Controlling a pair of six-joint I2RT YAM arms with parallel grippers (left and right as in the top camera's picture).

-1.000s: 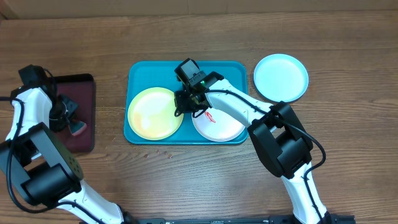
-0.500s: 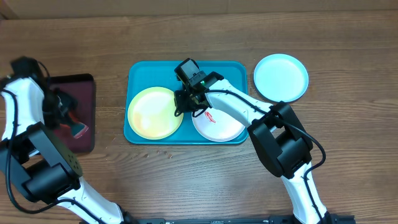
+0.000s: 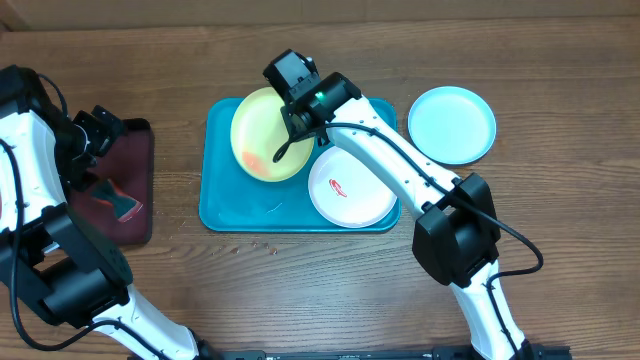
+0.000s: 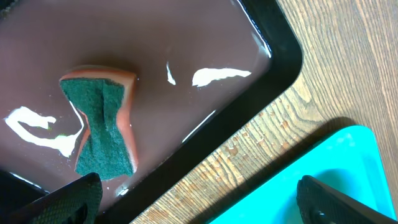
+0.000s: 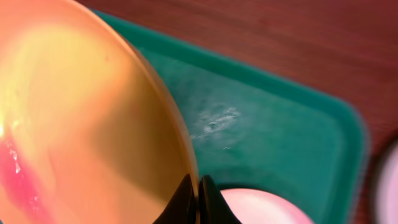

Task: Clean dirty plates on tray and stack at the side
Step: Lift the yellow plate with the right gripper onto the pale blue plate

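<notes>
Right claw pinches the glossy round yellow-green plate by its thin rim, tilted over the tray; left claw gapes wide

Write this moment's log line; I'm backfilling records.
right fingers: clamp yellow-green plate, tilted over tray | left fingers: open near sponge | white plate: smeared, in tray | blue plate: on table

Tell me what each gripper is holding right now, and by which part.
The right gripper pinches the yellow-green plate at its rim, with the plate tilted over the turquoise tray. The left gripper is open and holds nothing.
</notes>
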